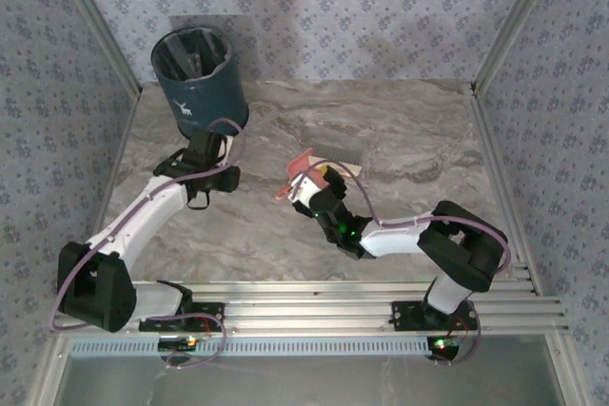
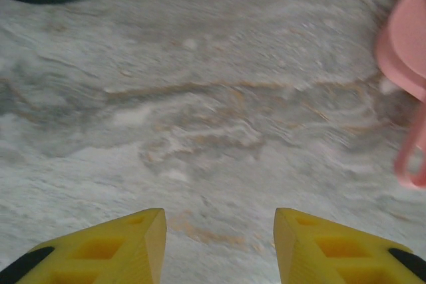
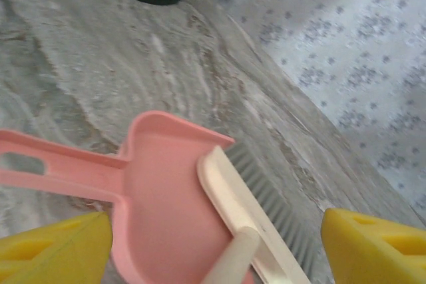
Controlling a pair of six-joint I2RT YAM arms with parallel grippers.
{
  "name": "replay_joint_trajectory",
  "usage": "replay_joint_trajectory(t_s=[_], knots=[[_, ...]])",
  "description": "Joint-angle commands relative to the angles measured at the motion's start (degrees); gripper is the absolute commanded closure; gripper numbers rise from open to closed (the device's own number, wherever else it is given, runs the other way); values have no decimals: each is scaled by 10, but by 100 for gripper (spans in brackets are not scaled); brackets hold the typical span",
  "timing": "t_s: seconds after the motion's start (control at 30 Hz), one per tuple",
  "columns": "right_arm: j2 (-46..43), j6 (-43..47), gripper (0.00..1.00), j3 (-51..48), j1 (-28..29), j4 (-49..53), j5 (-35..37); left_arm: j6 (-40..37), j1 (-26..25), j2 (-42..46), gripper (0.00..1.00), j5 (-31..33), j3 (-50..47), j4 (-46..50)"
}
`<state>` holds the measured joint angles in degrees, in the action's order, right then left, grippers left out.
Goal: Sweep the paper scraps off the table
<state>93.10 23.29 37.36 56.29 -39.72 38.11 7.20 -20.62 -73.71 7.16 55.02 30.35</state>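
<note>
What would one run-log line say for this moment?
left gripper: open, empty, above table | right gripper: open over pink dustpan and brush | bin: far-left corner

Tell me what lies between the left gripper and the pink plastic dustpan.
Only bare grey-beige marble-veined table; the left wrist view shows it running from the left gripper to the pink plastic dustpan at right.

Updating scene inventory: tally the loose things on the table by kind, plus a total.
blue bin: 1
pink dustpan: 1
brush: 1
Total: 3 on the table
</note>
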Motion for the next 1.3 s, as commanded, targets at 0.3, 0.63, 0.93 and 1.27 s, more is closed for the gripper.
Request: replay_joint_trajectory(t_s=[0.3, 0.63, 0.93, 1.27], knots=[[-15, -29, 16, -3, -37, -62, 228, -4, 6, 59, 53, 236, -137, -268], [-52, -56, 11, -18, -118, 5, 274, -35, 42, 28, 52, 277, -179, -351], [-138, -137, 10, -42, -220, 142, 244, -25, 98, -14, 46, 273, -179, -374], [-217, -210, 10, -87, -351, 214, 95, -12, 151, -31, 39, 207, -196, -406]])
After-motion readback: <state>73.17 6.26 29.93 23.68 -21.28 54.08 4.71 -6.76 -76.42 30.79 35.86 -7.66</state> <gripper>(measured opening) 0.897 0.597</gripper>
